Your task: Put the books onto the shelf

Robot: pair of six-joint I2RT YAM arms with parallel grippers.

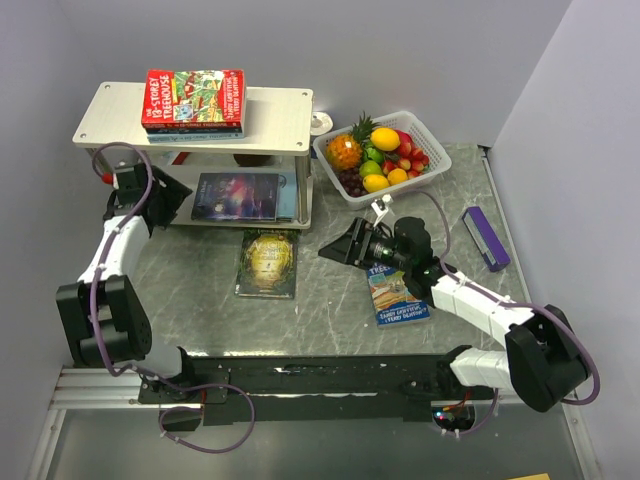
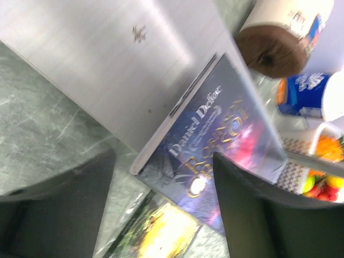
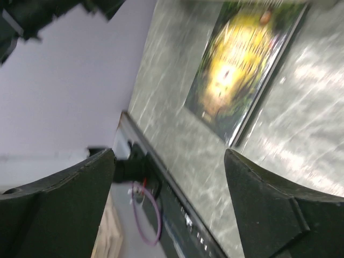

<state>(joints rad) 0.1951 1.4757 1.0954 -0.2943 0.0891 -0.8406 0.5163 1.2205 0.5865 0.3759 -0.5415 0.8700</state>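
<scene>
On the table, before the shelf (image 1: 275, 110): green-gold book (image 1: 267, 262), lying flat.
Handling: likely light, thin, bendy, slick-covered; take by an edge.
Left gripper (image 1: 182, 196): spread, empty.
Right gripper (image 1: 330, 250): spread, empty.

**Marble table and two-tier shelf, with what they bear**

The grey-green marble table (image 1: 330, 300) carries the shelf (image 1: 280, 115) at its far left, a white fruit basket (image 1: 332, 175) just right of it, and a purple box (image 1: 486, 238) near the right edge. A green-gold book (image 1: 267, 262) lies flat in front of the shelf, and a pale blue book (image 1: 398, 295) lies further right. The shelf's top board bears a stack topped by the red Treehouse book (image 1: 193, 98); the lower board (image 2: 107, 70) bears the dark galaxy book (image 1: 237, 195)
</scene>
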